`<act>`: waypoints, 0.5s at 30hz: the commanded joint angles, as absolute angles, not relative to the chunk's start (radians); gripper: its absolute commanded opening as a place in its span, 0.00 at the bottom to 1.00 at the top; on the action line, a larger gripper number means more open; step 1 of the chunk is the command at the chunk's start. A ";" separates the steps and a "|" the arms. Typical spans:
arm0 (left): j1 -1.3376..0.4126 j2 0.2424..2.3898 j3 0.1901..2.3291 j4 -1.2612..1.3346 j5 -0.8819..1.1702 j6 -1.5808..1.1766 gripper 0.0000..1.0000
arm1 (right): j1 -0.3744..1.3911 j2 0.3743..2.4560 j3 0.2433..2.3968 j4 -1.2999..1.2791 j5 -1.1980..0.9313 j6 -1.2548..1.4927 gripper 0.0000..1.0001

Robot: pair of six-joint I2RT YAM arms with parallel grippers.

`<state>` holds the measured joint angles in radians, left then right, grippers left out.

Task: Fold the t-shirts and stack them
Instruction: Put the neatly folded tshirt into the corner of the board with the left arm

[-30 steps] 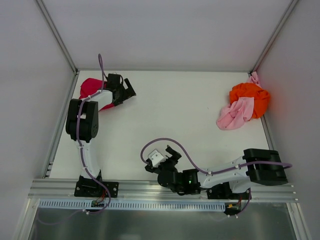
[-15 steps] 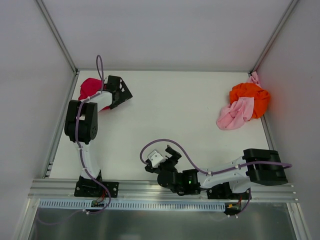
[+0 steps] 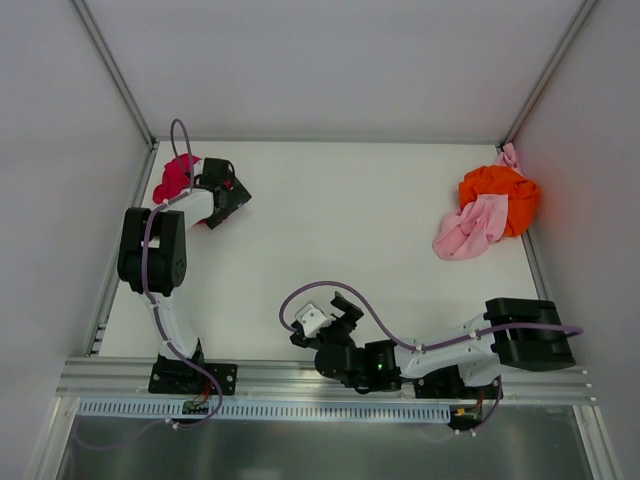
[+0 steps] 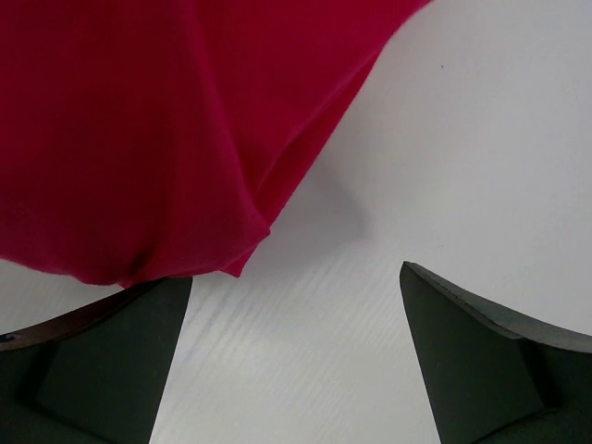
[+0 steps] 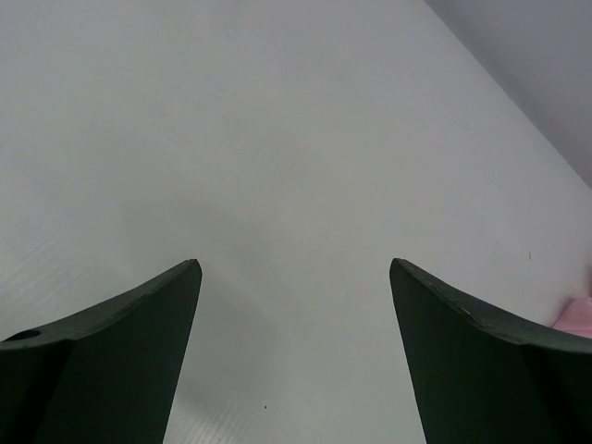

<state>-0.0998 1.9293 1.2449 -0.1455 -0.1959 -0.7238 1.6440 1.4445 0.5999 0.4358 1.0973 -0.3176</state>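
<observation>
The crimson t-shirt (image 3: 176, 178) lies crumpled in the far left corner of the table. It fills the upper left of the left wrist view (image 4: 157, 129), its lower edge just over my left finger. My left gripper (image 3: 226, 196) is open at the shirt's right edge, with bare table between its jaws (image 4: 296, 361). The orange t-shirt (image 3: 503, 193) and the pale pink t-shirt (image 3: 469, 229) lie bunched together at the far right. My right gripper (image 3: 340, 310) is open and empty near the front middle of the table (image 5: 294, 351).
White enclosure walls stand close on the left, back and right of the white table (image 3: 350, 230). A metal rail (image 3: 320, 375) runs along the near edge by the arm bases. A bit of pink cloth shows at the right wrist view's right edge (image 5: 578, 314).
My left gripper has swung left toward the crimson t-shirt, which now looks more bunched toward the corner. The right arm has barely moved.
</observation>
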 commanded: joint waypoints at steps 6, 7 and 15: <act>-0.071 1.879 1.198 -0.109 -0.177 -0.744 0.99 | 1.651 1.443 0.595 0.459 1.152 -0.272 0.89; -0.071 1.878 1.183 -0.074 -0.140 -0.727 0.99 | 1.651 1.447 0.595 0.463 1.152 -0.272 0.89; -0.164 1.882 1.284 0.037 0.080 -0.584 0.99 | 1.651 1.512 0.632 0.471 1.152 -0.284 0.89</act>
<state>-0.1257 1.9099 1.2236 -0.0338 -0.0307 -0.6552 1.6447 1.4990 0.5964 0.4297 1.1053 -0.3141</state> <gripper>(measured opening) 0.987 0.887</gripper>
